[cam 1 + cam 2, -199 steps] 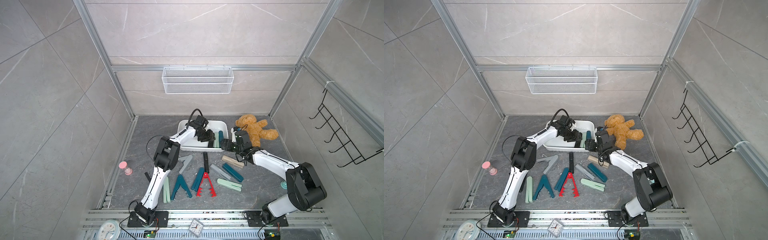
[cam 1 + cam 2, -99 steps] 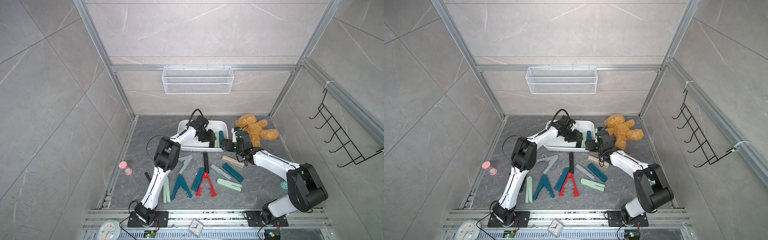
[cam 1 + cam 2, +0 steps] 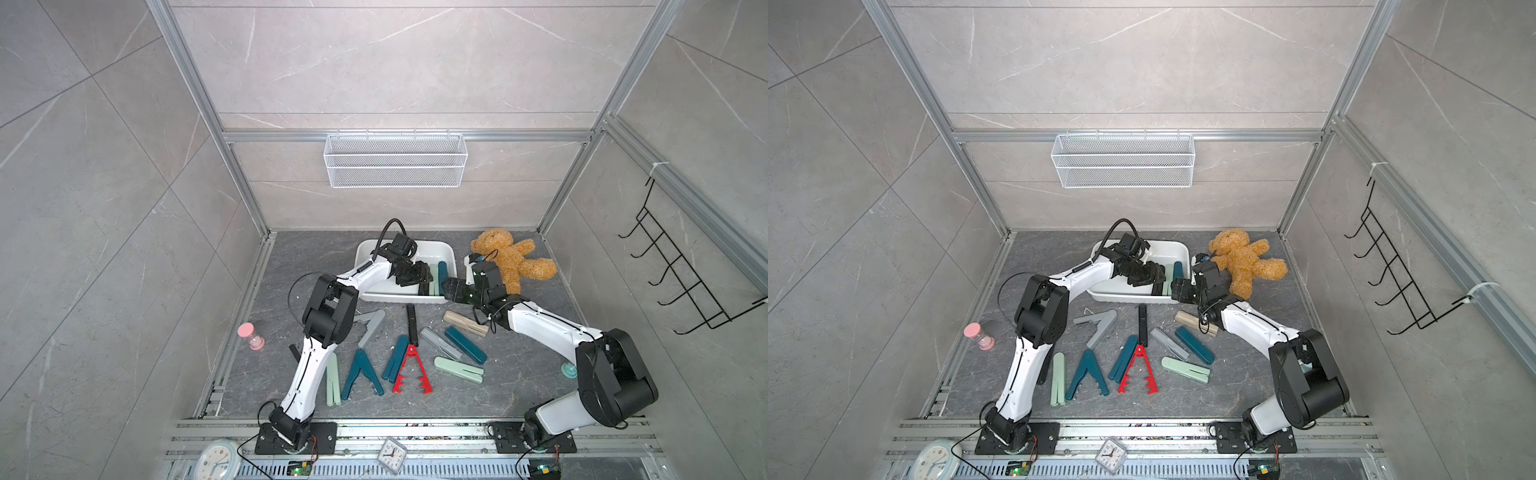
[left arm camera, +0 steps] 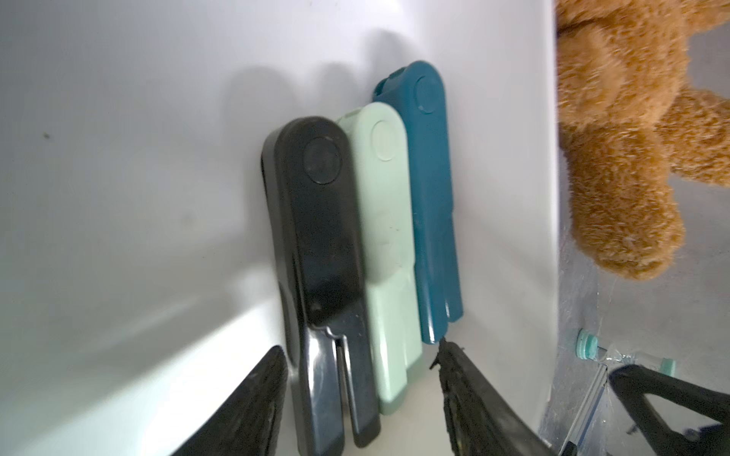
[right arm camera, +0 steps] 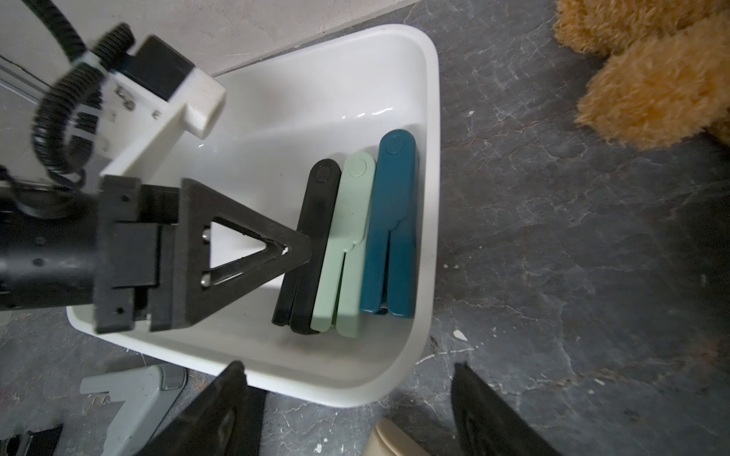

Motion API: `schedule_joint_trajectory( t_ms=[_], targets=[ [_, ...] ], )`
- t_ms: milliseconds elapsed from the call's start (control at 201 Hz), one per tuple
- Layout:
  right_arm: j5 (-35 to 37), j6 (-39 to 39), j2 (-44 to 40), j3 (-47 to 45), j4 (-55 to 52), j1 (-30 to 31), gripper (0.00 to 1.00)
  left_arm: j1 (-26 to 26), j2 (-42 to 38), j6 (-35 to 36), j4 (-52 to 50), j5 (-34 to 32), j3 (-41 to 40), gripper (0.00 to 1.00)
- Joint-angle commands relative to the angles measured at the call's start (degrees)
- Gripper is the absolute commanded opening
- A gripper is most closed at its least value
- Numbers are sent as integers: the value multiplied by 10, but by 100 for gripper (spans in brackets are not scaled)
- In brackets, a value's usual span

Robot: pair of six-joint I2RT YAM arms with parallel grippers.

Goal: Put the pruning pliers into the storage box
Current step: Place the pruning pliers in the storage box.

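Note:
The white storage box (image 3: 432, 246) (image 5: 432, 197) sits at the back of the floor. Three pruning pliers lie side by side against its right wall: black (image 4: 320, 252), mint (image 4: 385, 237) and teal (image 4: 428, 197). My left gripper (image 4: 360, 347) (image 3: 419, 274) is inside the box, open, its fingers standing clear on either side of the black and mint handles. My right gripper (image 5: 348, 366) (image 3: 451, 289) hangs open and empty at the box's front right corner, above beige pliers (image 3: 465, 323). Several more pliers lie on the floor, among them toothed red (image 3: 411, 370) and black (image 3: 412, 324).
A brown teddy bear (image 3: 509, 259) lies just right of the box, behind my right wrist. A wire mesh basket (image 3: 395, 160) hangs on the back wall and a black hook rack (image 3: 685, 291) on the right wall. A pink-capped timer (image 3: 251, 336) stands at the left.
My left gripper's jaws have spread wider around the black pliers, which now lie loose in the box. Neither arm has moved noticeably.

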Motion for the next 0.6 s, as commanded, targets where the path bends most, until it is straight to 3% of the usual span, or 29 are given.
schedule_joint_trajectory(
  t_ms=[0,314,592],
  targets=[
    [4,3,-17,-12,-7,-2,82,-4,-62,8,41,-23,-14,68],
    [5,2,-20,-13,-8,-2,82,-13,-116,24,64,-69,-65,81],
    [12,0,-25,-18,-10,-3,82,-22,-205,31,95,-167,-162,95]
  ],
)
